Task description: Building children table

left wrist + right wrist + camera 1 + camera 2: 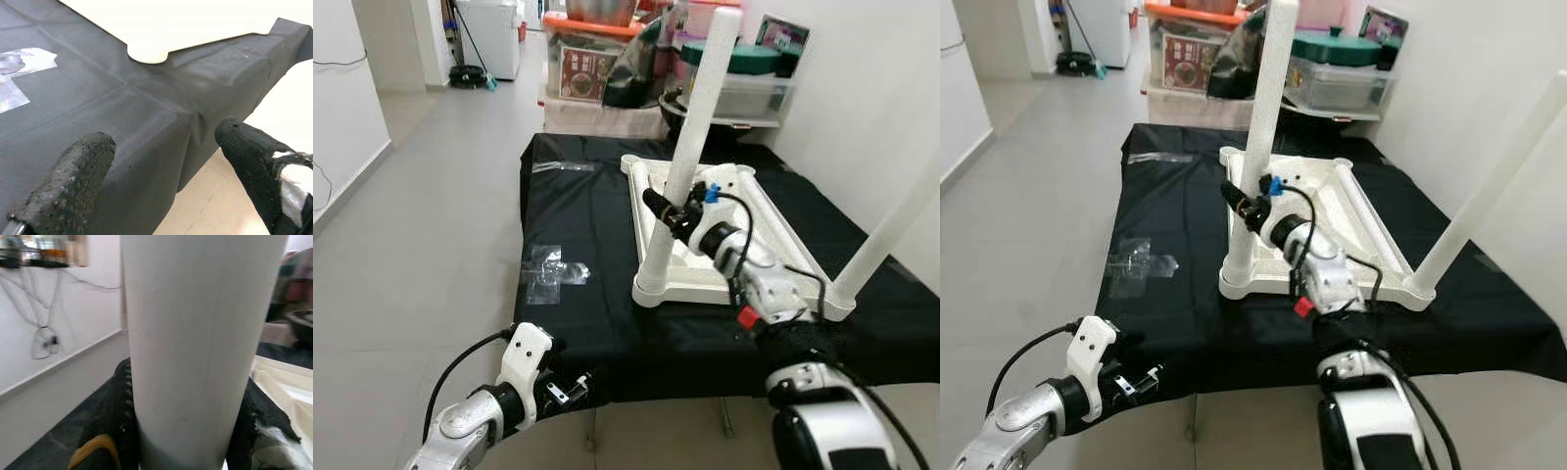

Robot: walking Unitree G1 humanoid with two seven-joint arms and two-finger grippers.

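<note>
Upturned white children's table point(729, 230) on the black-draped counter point(578, 313) — near-left leg point(690, 147) upright in its corner socket, clasped at mid-height by the right gripper point(668, 211), fingers closed on it. Left gripper point(161, 161) hovers at the counter's near edge, fingers apart — bare grey floor point(431, 196) alongside. No legible writing.
</note>
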